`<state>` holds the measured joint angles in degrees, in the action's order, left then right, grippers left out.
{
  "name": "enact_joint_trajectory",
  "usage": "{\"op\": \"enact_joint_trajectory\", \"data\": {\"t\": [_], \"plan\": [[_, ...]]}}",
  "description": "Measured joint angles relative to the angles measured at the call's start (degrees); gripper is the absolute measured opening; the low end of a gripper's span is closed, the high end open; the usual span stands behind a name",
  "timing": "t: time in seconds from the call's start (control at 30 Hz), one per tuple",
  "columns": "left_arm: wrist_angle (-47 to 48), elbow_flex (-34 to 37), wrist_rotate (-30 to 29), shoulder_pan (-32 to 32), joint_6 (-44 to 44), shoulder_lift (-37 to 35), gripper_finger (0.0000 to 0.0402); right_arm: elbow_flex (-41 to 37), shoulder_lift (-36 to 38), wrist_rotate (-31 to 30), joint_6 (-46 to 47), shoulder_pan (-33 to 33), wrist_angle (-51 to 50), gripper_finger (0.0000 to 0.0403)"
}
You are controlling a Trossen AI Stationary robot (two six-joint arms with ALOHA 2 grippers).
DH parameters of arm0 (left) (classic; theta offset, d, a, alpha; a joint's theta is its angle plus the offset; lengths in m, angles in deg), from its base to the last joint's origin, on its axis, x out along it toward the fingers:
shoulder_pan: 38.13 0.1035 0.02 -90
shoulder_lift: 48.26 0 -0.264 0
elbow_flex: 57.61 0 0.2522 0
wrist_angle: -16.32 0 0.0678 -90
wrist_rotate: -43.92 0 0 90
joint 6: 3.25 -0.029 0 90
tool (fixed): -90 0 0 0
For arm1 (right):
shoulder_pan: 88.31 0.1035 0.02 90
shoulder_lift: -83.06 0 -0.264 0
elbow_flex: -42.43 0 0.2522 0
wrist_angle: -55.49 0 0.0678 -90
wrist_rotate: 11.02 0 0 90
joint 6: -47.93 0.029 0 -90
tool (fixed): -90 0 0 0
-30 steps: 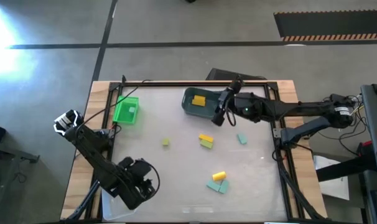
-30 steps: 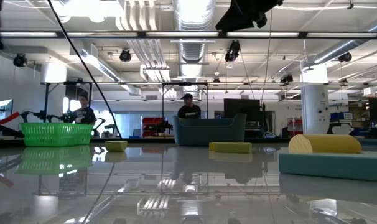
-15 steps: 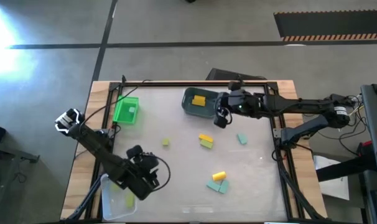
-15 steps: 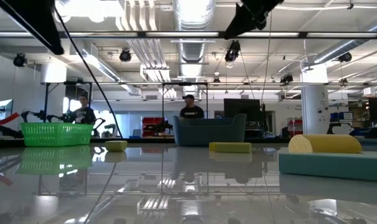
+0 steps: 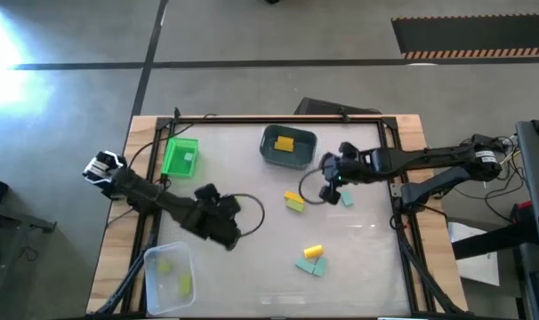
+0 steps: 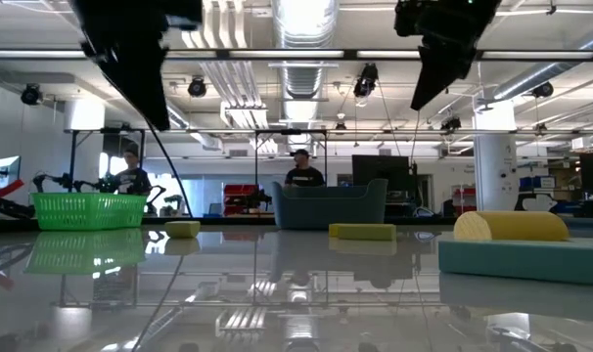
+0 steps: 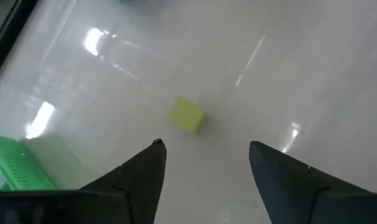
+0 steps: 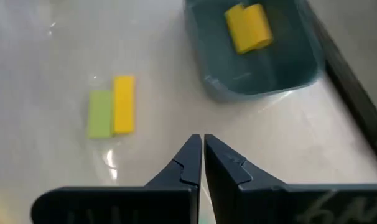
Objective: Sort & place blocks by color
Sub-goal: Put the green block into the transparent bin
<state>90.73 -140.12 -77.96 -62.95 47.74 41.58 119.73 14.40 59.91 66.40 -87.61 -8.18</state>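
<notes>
a: both sets of jaws first. we see the right gripper (image 8: 203, 163) pressed together with nothing between its fingers, hanging right of centre in the overhead frame, below the grey-blue bin (image 5: 287, 147). the left gripper (image 7: 204, 163) stands wide apart, holding nothing, left of centre in that frame.

b: agreed. in its wrist picture we see a small lime cube (image 7: 188, 115) lying on the table (image 5: 252, 267) ahead of the spread fingers, apart from them. overhead we place that cube at (image 5: 237, 204).

a: and the other blocks? we count two yellow blocks (image 5: 285, 143) inside the grey-blue bin, upper centre.

b: a yellow bar (image 8: 123, 104) and a lime bar (image 8: 100, 112) lie side by side, touching, near the middle of the table.

a: right of them sits one teal block (image 5: 346, 198), close by the right gripper.

b: lower right of centre we see a yellow piece (image 5: 312, 252) resting beside two teal pieces (image 5: 306, 265).

a: the clear tub (image 5: 166, 277) at lower left holds lime pieces, and the green basket (image 5: 180, 157) at upper left holds one pale piece.
</notes>
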Motion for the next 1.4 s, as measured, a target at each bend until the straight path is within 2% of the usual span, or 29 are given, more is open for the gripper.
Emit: {"op": "enact_joint_trajectory", "data": {"t": [0.1, 0.23, 0.33, 0.53, 0.73, 0.87, 0.97, 1.07, 1.2, 1.4], "plan": [[-6.18, 3.65, 2.6, 3.02, -11.14, -0.02, 0.0201, -2.47, 0.0, -0.24, 1.04, 2.55, 2.94, 0.0009], [-10.79, 6.61, 12.62, 7.04, -27.92, -0.02, 0.018, -5.1, 0.04, -0.58, -0.28, 4.26, 5.6, 0.0009], [-12.56, 7.74, 18.52, 9.85, -36.35, -0.02, 0.0166, -7.99, 0.04, -1.47, -3.13, 4.32, 9.88, 0.0009], [-12.17, 8.24, 25.25, 15.04, -50.08, -0.02, 0.0158, -13.8, 0.04, -1.95, -12.72, 3.13, 21.98, 0.0009], [-9.41, 8.19, 33.57, 21.32, -56.1, -0.02, 0.016, -16.86, 0.04, -0.83, -23.78, -0.82, 37.46, 0.0009], [-9.24, 8.69, 33.55, 23.79, -59.59, -0.02, 0.0187, -17.74, 0.07, 6.47, -27.15, -4.16, 42.72, 0.0009], [-9.25, 9.11, 32.74, 24.66, -62.57, -0.02, 0.0221, -17.9, 0.03, 12.39, -27.52, -6.48, 43.47, 0.0009], [-10.15, 9.46, 31.11, 25.68, -64.47, -0.02, 0.0256, -17.96, -0.02, 15.63, -27.08, -8.06, 43.35, 0.0009], [-17.87, 11.19, 30.96, 26.71, -64.7, -0.02, 0.029, -18.2, -0.02, 16.41, -27.34, -8.36, 42.96, 0.0009], [-27.89, 15.61, 31.3, 26.83, -62.91, -0.02, 0.0297, -18.24, -0.02, 16.5, -27.52, -8.36, 42.84, 0.0009]]}}
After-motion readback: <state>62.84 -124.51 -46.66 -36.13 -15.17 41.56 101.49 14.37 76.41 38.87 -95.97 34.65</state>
